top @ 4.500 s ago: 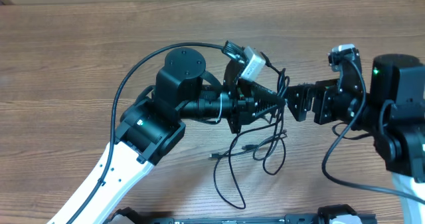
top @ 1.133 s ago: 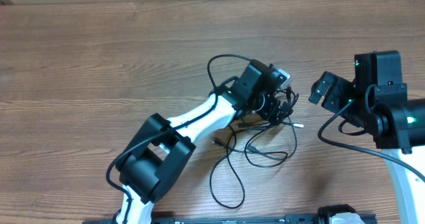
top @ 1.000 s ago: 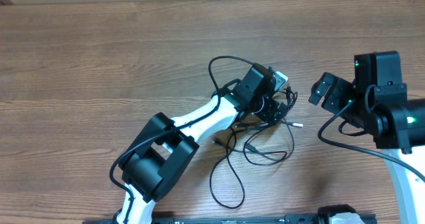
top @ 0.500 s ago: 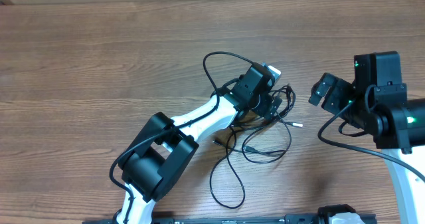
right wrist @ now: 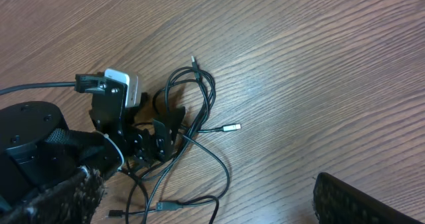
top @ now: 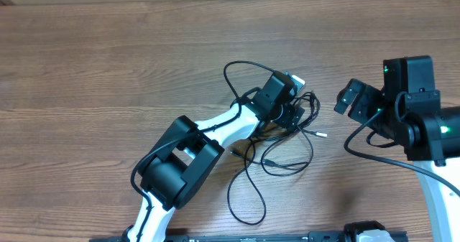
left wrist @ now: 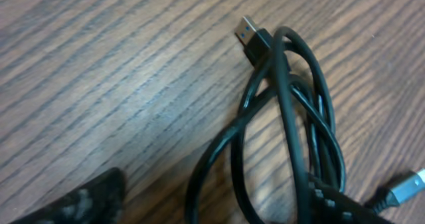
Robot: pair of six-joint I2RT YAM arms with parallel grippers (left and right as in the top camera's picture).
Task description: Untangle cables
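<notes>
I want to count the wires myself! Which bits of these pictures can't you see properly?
Left wrist: the cables run off the bottom and right edges; a silver plug is cut by the right edge.
Overhead: the left gripper covers the tangle's middle, so the number of cords and how they cross cannot be told.
Right wrist: a dark plug near the bottom edge is too small to tell its type.

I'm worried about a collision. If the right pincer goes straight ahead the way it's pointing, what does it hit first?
Probably the cables: their nearest loop lies directly ahead of the right pincer, with the left pincer just behind. Height is unclear, so it might pass above.
</notes>
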